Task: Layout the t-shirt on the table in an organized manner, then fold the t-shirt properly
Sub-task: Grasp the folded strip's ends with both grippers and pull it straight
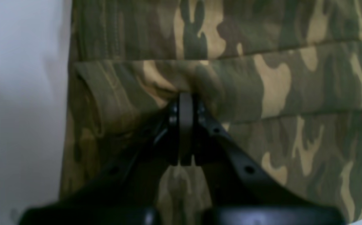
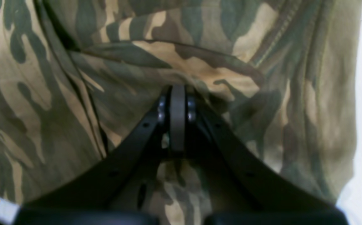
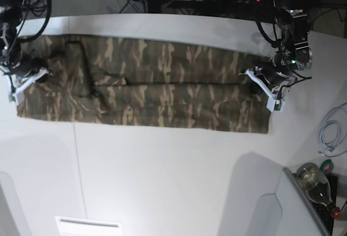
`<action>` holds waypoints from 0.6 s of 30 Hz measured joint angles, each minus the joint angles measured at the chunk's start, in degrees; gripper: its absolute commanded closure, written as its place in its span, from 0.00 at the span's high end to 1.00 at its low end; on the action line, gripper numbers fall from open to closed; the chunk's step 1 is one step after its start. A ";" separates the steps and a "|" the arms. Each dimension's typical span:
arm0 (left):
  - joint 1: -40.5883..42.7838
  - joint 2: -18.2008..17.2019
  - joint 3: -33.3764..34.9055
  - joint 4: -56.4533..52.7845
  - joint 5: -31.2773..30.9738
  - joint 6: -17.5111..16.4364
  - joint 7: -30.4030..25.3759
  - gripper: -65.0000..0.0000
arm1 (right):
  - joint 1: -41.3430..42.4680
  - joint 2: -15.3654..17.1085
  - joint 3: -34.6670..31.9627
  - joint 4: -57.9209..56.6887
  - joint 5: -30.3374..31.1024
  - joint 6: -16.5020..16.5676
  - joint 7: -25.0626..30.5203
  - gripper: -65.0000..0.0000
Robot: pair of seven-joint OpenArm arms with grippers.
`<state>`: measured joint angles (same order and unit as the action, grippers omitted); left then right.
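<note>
The camouflage t-shirt [image 3: 162,84] lies folded into a long flat band across the far half of the white table [image 3: 173,182]. At the band's right end, my left gripper [image 3: 255,76] is shut on a folded edge of the cloth. In the left wrist view the gripper [image 1: 185,93] pinches that edge where the t-shirt [image 1: 277,78] puckers. My right gripper [image 3: 37,73] is at the band's left end. In the right wrist view it [image 2: 177,88] is shut on bunched cloth of the t-shirt [image 2: 27,78].
A coiled white cable [image 3: 331,133] and a bottle [image 3: 317,184] sit at the table's right side. A white label [image 3: 89,226] lies near the front edge. A thin dark seam [image 3: 76,165] runs across the tabletop. Cables and gear stand behind the far edge.
</note>
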<state>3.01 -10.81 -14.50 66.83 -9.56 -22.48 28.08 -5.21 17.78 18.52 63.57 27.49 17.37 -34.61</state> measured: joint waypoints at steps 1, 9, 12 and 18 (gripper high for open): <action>-0.31 0.87 0.13 -0.57 0.00 0.00 -1.25 0.00 | 1.20 0.79 -0.28 -2.27 0.46 0.17 1.46 0.00; -1.97 7.32 1.16 2.21 0.35 1.55 3.76 0.00 | 9.79 6.23 -10.49 -14.10 -0.70 -0.37 10.75 0.00; -0.37 7.52 1.25 7.41 1.66 3.26 8.98 0.00 | 9.14 5.97 -10.51 -11.52 -1.29 -1.33 10.03 0.00; -0.28 3.61 0.72 16.13 2.05 4.13 15.63 0.00 | 6.67 5.49 -10.75 -4.61 -2.56 -1.73 4.33 0.00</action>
<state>2.72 -7.20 -13.78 82.96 -7.51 -18.35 43.70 1.45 23.27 7.77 58.96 24.93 15.64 -30.28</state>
